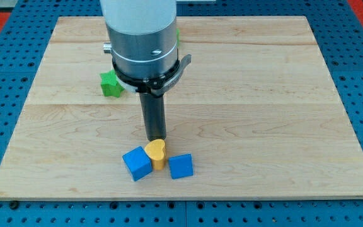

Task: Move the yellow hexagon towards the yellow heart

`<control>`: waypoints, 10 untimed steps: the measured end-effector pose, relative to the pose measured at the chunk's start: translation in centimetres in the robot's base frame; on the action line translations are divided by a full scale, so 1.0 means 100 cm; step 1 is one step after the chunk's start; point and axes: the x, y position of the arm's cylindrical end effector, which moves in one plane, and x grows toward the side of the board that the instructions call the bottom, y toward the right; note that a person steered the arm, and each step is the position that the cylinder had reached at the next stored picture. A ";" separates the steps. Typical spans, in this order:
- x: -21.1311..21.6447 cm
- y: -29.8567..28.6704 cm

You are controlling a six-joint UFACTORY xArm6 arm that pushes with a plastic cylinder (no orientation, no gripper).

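The yellow heart (157, 153) lies near the view's bottom centre, wedged between two blue blocks: one (137, 163) at its left, touching it, and one (181, 166) at its right, close by. My tip (155, 139) stands just above the heart's upper edge, touching or nearly touching it. No yellow hexagon shows; the arm's wide grey body (142, 38) hides part of the board at the top centre.
A green block (111, 83) lies left of the rod, partly behind the arm's body. A sliver of another green thing (178, 34) shows at the body's right edge. The wooden board (282, 113) sits on a blue pegboard.
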 end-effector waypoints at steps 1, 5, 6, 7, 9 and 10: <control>-0.029 0.007; -0.314 0.086; -0.326 0.007; -0.314 -0.044; -0.292 -0.094; -0.285 -0.094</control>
